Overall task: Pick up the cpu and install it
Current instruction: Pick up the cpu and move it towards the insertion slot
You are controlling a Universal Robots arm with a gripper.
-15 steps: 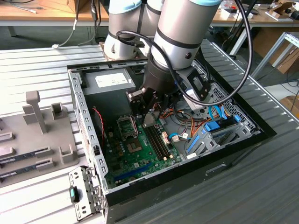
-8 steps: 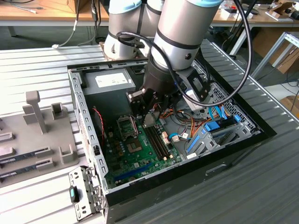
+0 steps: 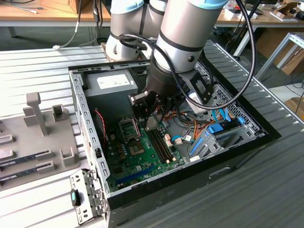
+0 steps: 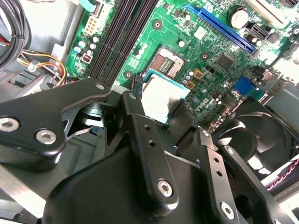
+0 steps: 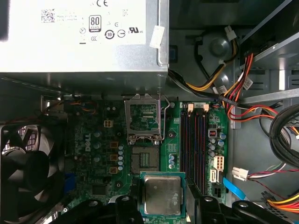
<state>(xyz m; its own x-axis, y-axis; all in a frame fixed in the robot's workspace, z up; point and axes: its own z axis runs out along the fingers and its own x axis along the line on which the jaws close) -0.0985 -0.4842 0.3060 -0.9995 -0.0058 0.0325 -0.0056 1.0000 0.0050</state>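
my pincer [image 5: 161, 205] pinched the cpu [image 5: 162, 194] flat between its fingers, low in the frame. the open socket [image 5: 144, 116] lay straight above it, mid-frame.

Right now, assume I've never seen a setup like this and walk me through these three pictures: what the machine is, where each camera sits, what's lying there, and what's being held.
The big grey and blue tube is a robot arm. The exterior view comes from a camera standing off the arm; both wrist views come from cameras riding near the arm's wrist, looking down past its black claw.

Below the arm lies an open computer case on a slatted table. Inside is a green motherboard with an open socket, its metal frame flipped up, dark memory slots, a fan, a grey power supply and bundles of coloured wires. A grey parts tray sits at the exterior view's left.

The claw is shut on the cpu, a flat silver square with a green rim, held above the board and not yet in the socket.
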